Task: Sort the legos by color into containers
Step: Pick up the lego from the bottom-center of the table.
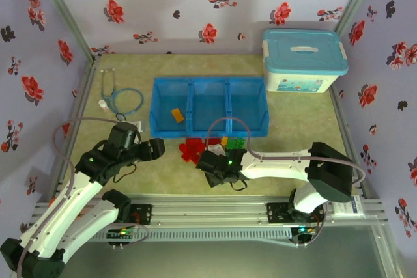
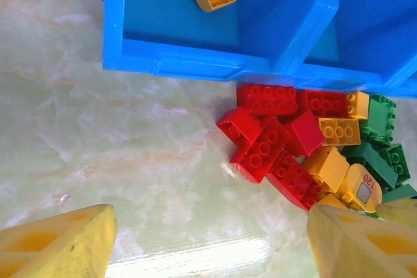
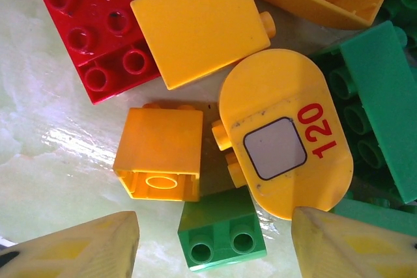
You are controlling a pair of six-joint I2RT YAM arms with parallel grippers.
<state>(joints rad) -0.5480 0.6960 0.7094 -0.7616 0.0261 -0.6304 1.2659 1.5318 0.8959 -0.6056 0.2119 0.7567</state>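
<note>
Open left tool point(image 2: 208, 252) over bare desk point(image 2: 98, 148); open right tool point(image 3: 212, 252) over jammed legos point(image 2: 267, 148) against the tray point(image 2: 189, 63) front. Far back: lidded box point(image 1: 304, 60), stethoscope point(image 1: 141, 101).

Left arm point(image 1: 71, 193) angled up from the near-left corner of the table, left gripper point(image 1: 155, 149) pointing right, jaws wide apart. Right arm point(image 1: 277, 164) doubled back leftward along the near edge (elbow out by the right edge), right gripper point(image 1: 208, 161) facing down, jaws apart.
</note>
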